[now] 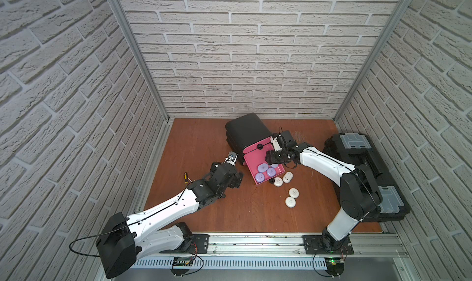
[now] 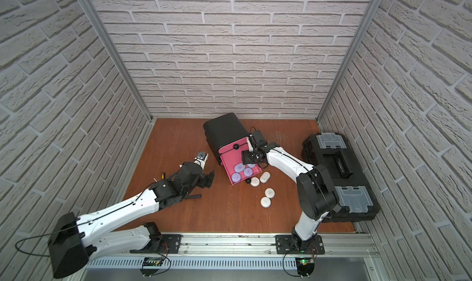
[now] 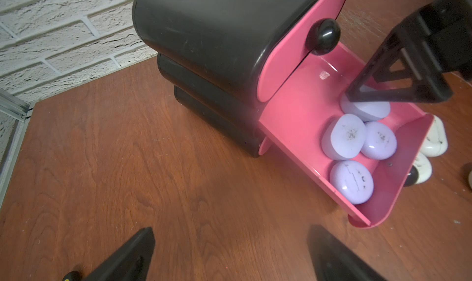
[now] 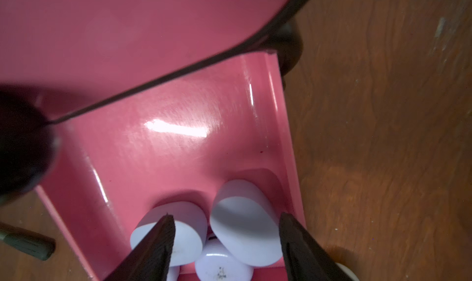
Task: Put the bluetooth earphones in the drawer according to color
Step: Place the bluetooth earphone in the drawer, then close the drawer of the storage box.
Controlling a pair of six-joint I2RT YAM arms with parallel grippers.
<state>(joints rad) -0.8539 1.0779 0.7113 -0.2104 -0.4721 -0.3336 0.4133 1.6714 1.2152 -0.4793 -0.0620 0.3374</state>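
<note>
Four lavender cases (image 3: 343,136) sit in the pink drawer (image 3: 301,108), I count four white cases (image 1: 293,192) outside; left gripper (image 3: 229,228), right gripper (image 4: 226,215) both spread, empty.

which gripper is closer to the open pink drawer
Right. The right gripper hangs just over the open drawer, jaws apart above a lavender case inside it. The left gripper, open, is off to the drawer's side over the table.

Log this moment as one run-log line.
left hand: open, empty, beside cabinet | right hand: jaws apart over pulled-out drawer | lavender cases: four in drawer | white cases: four on table
</note>
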